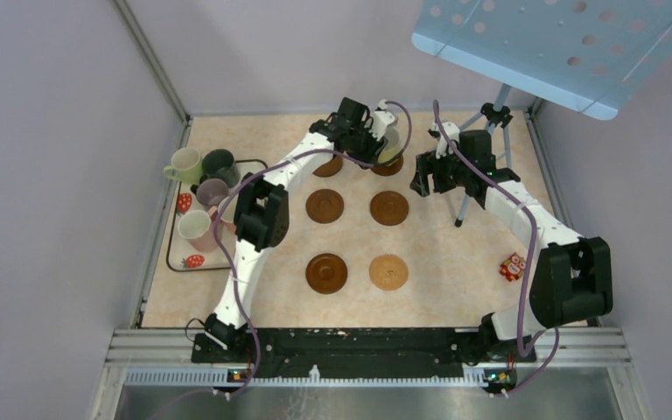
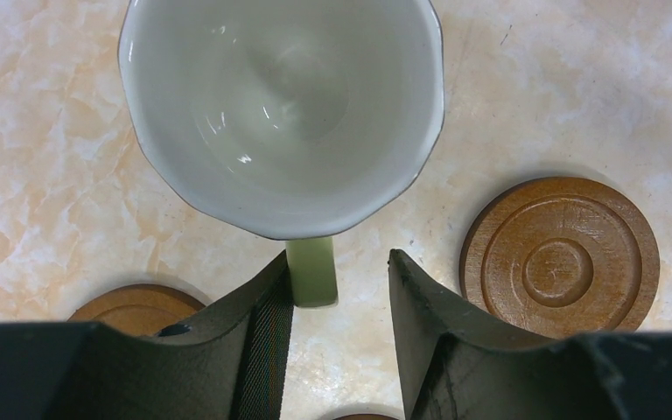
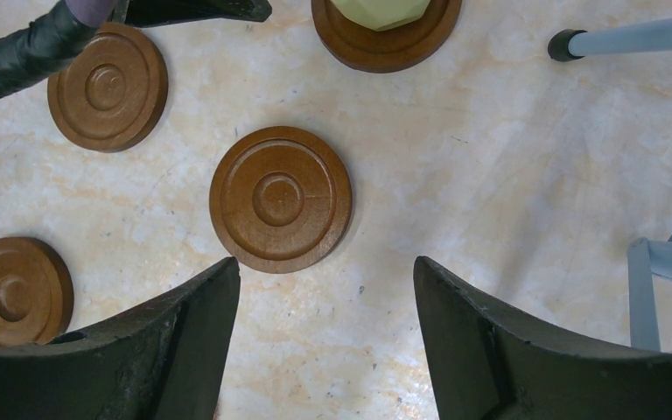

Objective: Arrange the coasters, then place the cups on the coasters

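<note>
From above, six coasters lie in three pairs on the worktop (image 1: pixel 455 289). The tan coaster (image 1: pixel 388 272) is the near right one, and the others are dark brown. A light green cup (image 1: pixel 391 144) sits on the far right coaster (image 1: pixel 388 168), close to the far edge. The left gripper (image 1: pixel 376 138) is at that cup. The right gripper (image 1: pixel 429 182) hangs just right of the coasters, beside a tripod (image 1: pixel 495 114). A tray (image 1: pixel 175 241) at the left edge holds a second light green cup (image 1: pixel 184 164), a dark green cup (image 1: pixel 220 164), a mauve cup (image 1: pixel 213 191) and a pink cup (image 1: pixel 197 227). In the left wrist view, the light green cup (image 2: pixel 280 114) stands upright with its handle (image 2: pixel 311 273) between the fingers. One finger (image 2: pixel 262 324) touches the handle and the other is a little apart from it, so the pincer is spread, not pinching. In the right wrist view, the right gripper (image 3: pixel 324 289) is spread wide with nothing in it. It hangs over bare worktop, just short of a dark brown coaster (image 3: pixel 280 199). The light green cup on its coaster shows at the top edge.
</note>
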